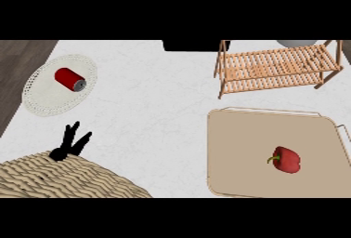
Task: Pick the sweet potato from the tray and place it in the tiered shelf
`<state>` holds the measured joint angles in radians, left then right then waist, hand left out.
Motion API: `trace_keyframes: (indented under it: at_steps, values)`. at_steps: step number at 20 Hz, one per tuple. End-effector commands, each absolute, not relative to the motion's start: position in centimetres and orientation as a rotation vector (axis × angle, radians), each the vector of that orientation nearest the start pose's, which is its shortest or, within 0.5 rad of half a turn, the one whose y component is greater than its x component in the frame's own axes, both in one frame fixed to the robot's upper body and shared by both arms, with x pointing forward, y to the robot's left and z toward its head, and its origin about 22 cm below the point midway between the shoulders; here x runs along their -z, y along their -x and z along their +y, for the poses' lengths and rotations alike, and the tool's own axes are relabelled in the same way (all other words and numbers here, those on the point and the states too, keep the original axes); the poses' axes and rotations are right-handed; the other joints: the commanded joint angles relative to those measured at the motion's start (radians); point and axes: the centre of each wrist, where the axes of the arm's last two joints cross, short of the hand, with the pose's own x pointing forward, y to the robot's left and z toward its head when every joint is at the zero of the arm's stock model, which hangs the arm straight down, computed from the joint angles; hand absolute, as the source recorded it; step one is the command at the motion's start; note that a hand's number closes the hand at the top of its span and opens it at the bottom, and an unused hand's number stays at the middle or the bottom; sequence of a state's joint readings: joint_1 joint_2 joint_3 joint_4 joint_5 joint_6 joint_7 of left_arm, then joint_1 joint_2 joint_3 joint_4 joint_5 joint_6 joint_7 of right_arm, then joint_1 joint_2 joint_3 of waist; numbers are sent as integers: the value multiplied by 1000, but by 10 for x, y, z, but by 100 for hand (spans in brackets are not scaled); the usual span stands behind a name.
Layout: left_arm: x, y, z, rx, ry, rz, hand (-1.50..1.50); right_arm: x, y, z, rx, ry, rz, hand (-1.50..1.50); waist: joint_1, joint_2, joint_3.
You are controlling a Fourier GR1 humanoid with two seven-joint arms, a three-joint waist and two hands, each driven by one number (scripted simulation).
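A beige tray (240, 135) lies at the right of the white counter. On it rests a red, pepper-like vegetable with a green stem (286, 160); I see nothing that looks like a sweet potato. Beyond the tray, at the back right, stands a wooden slatted tiered shelf (277, 67). My left hand (70, 143) does not show. My right hand does not show.
A woven wicker piece (61, 179) fills the lower left corner and has a black bow-like piece on it. A red can (70, 78) lies on its side on a white lace mat (44, 95). The counter's left edge meets dark wood (17, 69).
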<state>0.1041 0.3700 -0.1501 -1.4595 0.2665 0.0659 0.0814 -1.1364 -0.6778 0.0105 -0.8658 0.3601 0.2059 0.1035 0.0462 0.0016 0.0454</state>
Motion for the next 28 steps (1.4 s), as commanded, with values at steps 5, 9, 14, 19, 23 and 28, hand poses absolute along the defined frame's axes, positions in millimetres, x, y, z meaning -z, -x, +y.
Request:
trace_keyframes:
  at_steps: [5,9,14,19,23,28]
  values:
    - [34,-215,295,-11,-72,-1119,0,-299,-438,-312,-518,742,-1696,-150,-22,9,-44]
    - [31,-230,287,-24,-75,-1153,0,-311,-442,-311,-404,651,-1742,-150,-31,13,-45]
    - [26,-231,285,-14,-56,-1137,0,-316,-445,-320,-240,458,-1785,-150,-34,14,-44]
    - [22,-232,294,-29,-83,-1146,0,-325,-443,-335,-55,331,-1792,-150,-39,12,-44]
    - [26,-224,293,-22,-79,-1147,0,-344,-432,-361,96,459,-1822,-150,-29,14,-45]
    - [31,-224,283,-9,-69,-1151,0,-354,-412,-407,263,581,-1780,-150,-41,19,-45]
